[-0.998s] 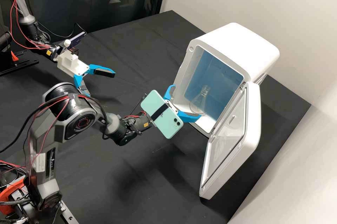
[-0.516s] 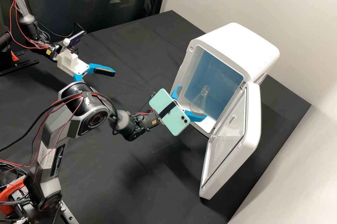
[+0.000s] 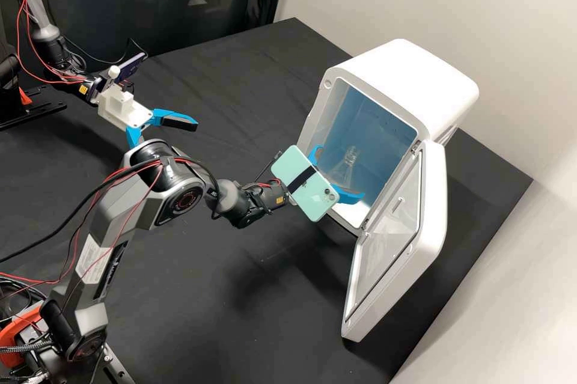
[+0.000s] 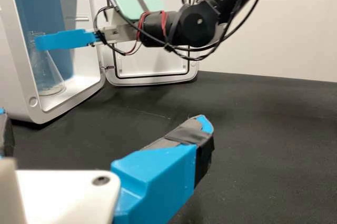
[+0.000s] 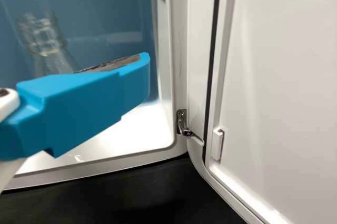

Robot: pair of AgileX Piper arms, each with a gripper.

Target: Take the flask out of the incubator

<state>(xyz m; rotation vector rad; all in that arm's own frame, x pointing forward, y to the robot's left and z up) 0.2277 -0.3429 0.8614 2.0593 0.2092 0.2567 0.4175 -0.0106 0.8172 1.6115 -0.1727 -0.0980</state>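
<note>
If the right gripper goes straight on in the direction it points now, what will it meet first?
Most likely the flask, standing upright inside the incubator. The right gripper, open at the doorway, points into the blue chamber toward it. Depth is hard to judge.

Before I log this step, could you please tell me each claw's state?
Left claw: open, empty.
Right claw: open at the incubator opening, flask not gripped.

The high camera looks down over the tabletop [image 3: 252,71]; left wrist low and farther, right wrist close; all share the incubator [image 3: 415,77].
</note>
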